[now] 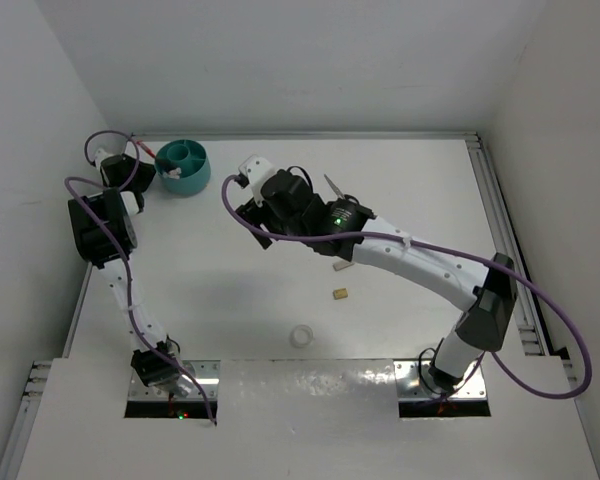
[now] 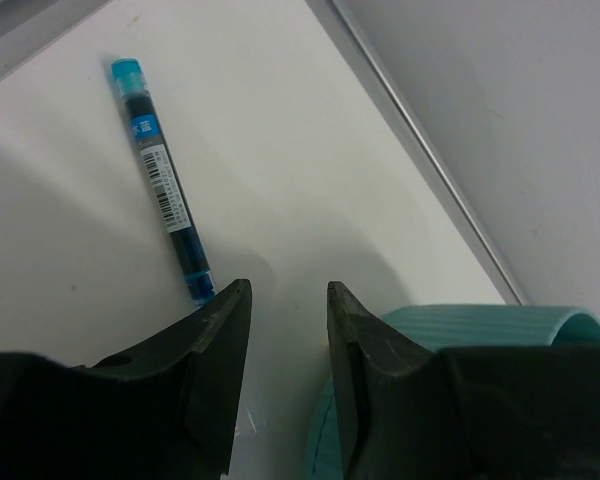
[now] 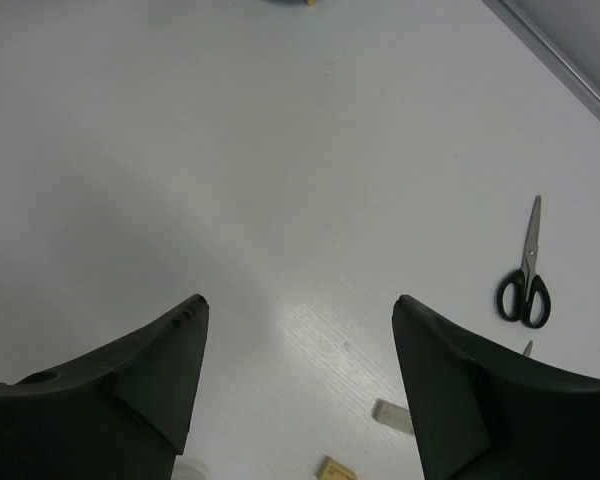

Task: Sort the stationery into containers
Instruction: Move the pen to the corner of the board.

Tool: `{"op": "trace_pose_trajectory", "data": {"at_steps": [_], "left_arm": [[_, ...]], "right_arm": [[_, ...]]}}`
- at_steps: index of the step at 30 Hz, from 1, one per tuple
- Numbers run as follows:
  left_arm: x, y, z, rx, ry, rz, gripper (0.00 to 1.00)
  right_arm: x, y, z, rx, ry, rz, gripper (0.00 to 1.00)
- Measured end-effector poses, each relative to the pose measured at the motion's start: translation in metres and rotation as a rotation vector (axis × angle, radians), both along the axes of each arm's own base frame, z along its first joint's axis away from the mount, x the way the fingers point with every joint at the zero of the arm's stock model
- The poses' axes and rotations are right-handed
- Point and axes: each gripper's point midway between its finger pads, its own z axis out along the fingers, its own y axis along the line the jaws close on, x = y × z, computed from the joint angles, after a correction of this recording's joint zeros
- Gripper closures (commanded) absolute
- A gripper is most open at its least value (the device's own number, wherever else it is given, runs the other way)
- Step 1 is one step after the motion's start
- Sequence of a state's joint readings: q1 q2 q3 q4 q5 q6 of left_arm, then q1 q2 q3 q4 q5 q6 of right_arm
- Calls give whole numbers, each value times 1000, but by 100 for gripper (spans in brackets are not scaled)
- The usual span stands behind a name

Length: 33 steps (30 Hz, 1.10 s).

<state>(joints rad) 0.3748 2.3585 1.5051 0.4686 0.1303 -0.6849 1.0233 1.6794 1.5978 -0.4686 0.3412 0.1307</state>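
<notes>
The teal organiser cup (image 1: 183, 165) stands at the far left; its ribbed wall shows in the left wrist view (image 2: 460, 330). My left gripper (image 1: 138, 168) is just left of the cup, low over the table, open a little and empty (image 2: 288, 290). A blue pen (image 2: 160, 180) lies ahead of its left finger. My right gripper (image 1: 252, 215) hovers over the table's middle, wide open and empty (image 3: 300, 300). Black-handled scissors (image 3: 525, 285), a white eraser (image 3: 392, 415) and a tan eraser (image 3: 337, 468) lie below it. A white tape ring (image 1: 301, 336) lies near the front.
The table's raised metal edge (image 2: 420, 140) and the white wall run close behind the cup. A red pen (image 1: 145, 149) leans out of the cup towards the left gripper. Something white and red sits inside the cup. The tip of a second pair of scissors (image 3: 527, 348) shows.
</notes>
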Motion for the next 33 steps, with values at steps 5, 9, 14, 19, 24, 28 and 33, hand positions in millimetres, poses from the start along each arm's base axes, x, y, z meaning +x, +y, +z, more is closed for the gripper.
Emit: {"op": "trace_pose_trajectory", "data": {"at_steps": [5, 9, 14, 19, 24, 28, 33], "left_arm": [[-16, -6, -1, -10, 31, -1, 66], [-29, -12, -1, -22, 59, -5, 66], [-47, -20, 4, -32, 84, -9, 66], [-55, -22, 16, -27, 76, -10, 66], [-62, -24, 22, -22, 78, -14, 65], [-67, -27, 19, -23, 91, -24, 50], [-71, -25, 22, -28, 106, -22, 44]], "right_arm": [[-9, -4, 2, 12, -10, 11, 27], [-15, -6, 11, 35, -31, 12, 27], [-24, -8, 20, 65, -55, 21, 28], [-32, -12, 22, 76, -68, 27, 27], [-40, -15, 23, 78, -80, 30, 28], [-43, -17, 26, 88, -96, 26, 27], [-47, -17, 32, 97, -112, 28, 27]]}}
